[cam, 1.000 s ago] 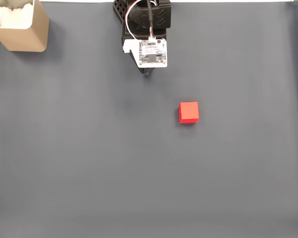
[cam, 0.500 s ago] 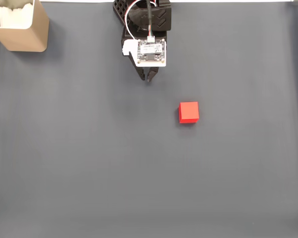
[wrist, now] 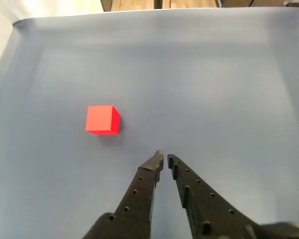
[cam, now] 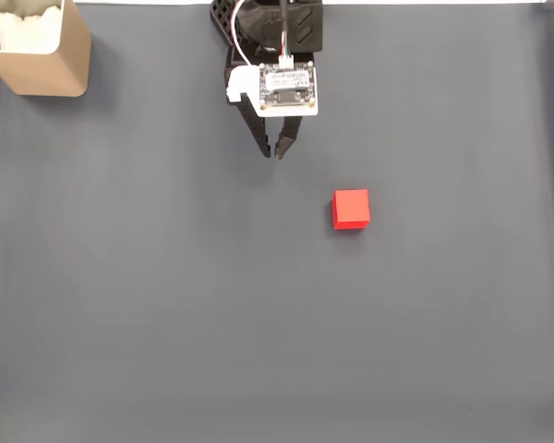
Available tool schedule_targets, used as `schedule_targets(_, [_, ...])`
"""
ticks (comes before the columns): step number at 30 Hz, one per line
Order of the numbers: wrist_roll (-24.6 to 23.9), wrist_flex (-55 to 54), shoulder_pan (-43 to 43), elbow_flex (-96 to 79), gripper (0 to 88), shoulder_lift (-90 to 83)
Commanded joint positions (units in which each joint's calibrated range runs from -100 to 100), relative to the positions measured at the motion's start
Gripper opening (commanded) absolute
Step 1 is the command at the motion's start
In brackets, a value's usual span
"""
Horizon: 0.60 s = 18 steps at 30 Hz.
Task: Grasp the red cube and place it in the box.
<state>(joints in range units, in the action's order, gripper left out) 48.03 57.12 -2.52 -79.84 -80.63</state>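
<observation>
Overhead, arm reaching down from top edge, claw [cam: 274, 152] nearly pressed together, empty, red cube [cam: 351, 209] well apart.

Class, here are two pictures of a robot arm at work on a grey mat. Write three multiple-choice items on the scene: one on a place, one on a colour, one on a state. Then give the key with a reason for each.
1. In the fixed view, where does the box stand?
A. top left corner
B. bottom right corner
C. centre of the mat

2. What colour is the cube?
A. blue
B. red
C. green

3. How does the gripper stand?
A. clamped on the cube
B. nearly closed, holding nothing
C. inside the box

Key:
1 A, the tan box sits at the upper left edge.
2 B, it is bright red in both views.
3 B, the wrist view shows the fingertips close together with bare mat between them and the cube apart.
</observation>
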Motion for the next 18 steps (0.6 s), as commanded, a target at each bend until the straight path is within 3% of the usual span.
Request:
schedule_targets(1, [0.05,-0.23,-0.96,8.49,0.0,4.29])
schedule_targets(18, [-1.81,6.9,-6.71,33.4,0.0,21.62])
